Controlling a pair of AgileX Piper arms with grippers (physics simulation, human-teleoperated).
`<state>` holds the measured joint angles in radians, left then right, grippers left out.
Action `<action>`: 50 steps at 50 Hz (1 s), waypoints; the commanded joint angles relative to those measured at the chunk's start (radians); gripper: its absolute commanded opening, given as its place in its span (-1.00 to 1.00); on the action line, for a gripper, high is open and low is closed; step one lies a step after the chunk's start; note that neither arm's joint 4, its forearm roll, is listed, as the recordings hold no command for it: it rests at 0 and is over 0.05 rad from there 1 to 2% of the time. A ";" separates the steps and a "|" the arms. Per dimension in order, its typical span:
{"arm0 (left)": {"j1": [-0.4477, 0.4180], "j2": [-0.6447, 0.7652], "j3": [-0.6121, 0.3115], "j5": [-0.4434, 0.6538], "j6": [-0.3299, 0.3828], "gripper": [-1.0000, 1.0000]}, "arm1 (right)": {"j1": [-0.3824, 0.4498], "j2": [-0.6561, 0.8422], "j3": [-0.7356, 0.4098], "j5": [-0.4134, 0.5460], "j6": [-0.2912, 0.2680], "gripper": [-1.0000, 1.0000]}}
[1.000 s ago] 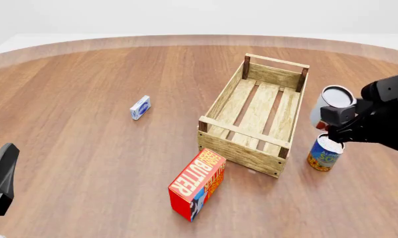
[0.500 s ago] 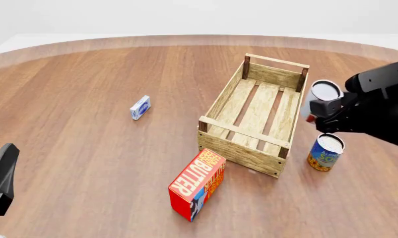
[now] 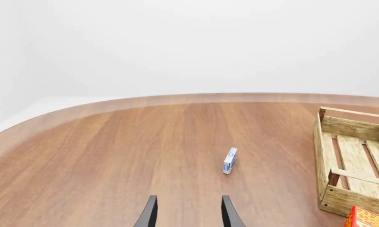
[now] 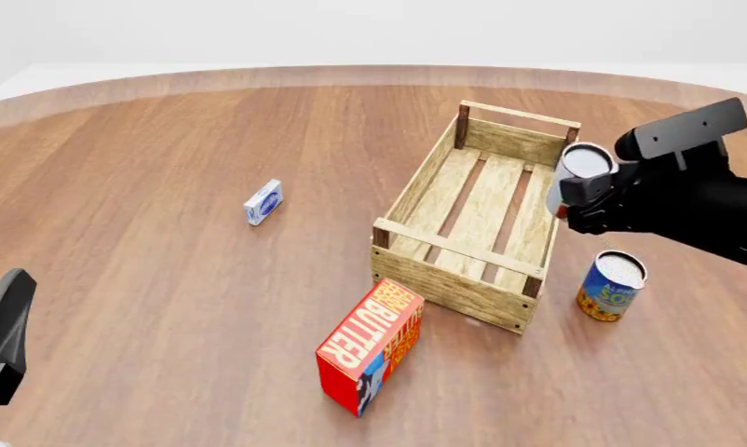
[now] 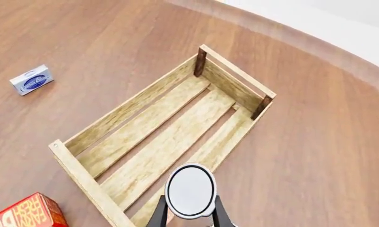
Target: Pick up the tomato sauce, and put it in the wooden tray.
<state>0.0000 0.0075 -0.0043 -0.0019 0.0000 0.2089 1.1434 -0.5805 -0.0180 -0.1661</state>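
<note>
1 step is in hand, the carry: the right gripper (image 4: pixel 577 191) pinches the tomato sauce (image 4: pixel 582 166) aloft above the wooden tray's (image 4: pixel 444 281) right rail. Next, I judge, it must go further over the slats, then lower and release.

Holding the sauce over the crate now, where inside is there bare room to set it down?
The wooden tray holds nothing: all its slats are bare from near rail to far rail. The tomato sauce in the right gripper hangs above the right-hand slat. Outside it is tighter: the blue can and butter box flank the near end.
</note>
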 commanded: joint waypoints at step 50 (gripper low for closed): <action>0.000 0.000 0.000 0.000 0.000 1.00 | 0.037 0.306 -0.124 -0.164 0.044 -1.00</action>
<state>0.0000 0.0075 -0.0043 -0.0019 0.0000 0.2433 1.4039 -0.6794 -0.1576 -0.1416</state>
